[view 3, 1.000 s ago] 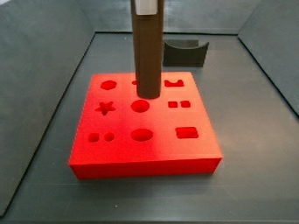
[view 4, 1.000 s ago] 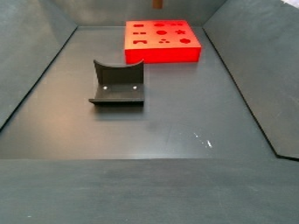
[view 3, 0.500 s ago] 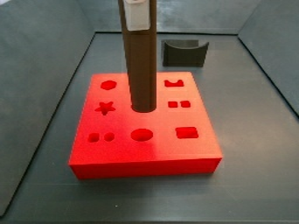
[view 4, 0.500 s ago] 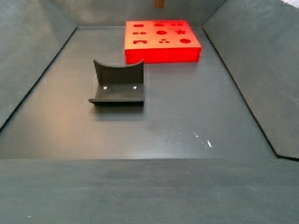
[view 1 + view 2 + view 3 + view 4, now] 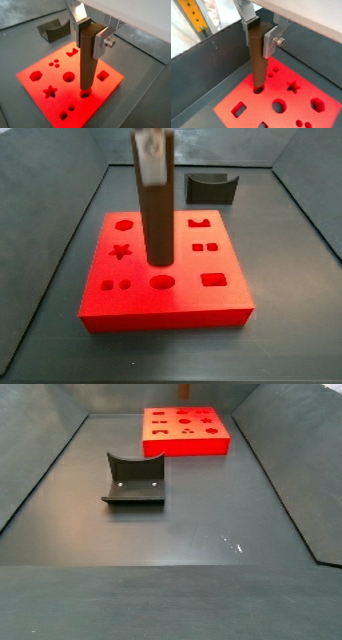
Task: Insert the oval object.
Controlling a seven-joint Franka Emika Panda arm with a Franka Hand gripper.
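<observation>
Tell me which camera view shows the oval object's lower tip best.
A wrist view: the oval object, gripped by the jaws of the gripper, hovers above a hole in the red block with the rim visible. The second wrist view shows this too. A side view blurs it; the far side view shows it above the block.

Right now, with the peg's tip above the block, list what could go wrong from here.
1. The gripper holds only the top of the long oval object; any tilt could jam its tip at the hole in the red block.
2. Whether the tip is truly lined up cannot be told, so pushing down misaligned might shift the block.
3. The peg could slip between the fingers under load.
</observation>
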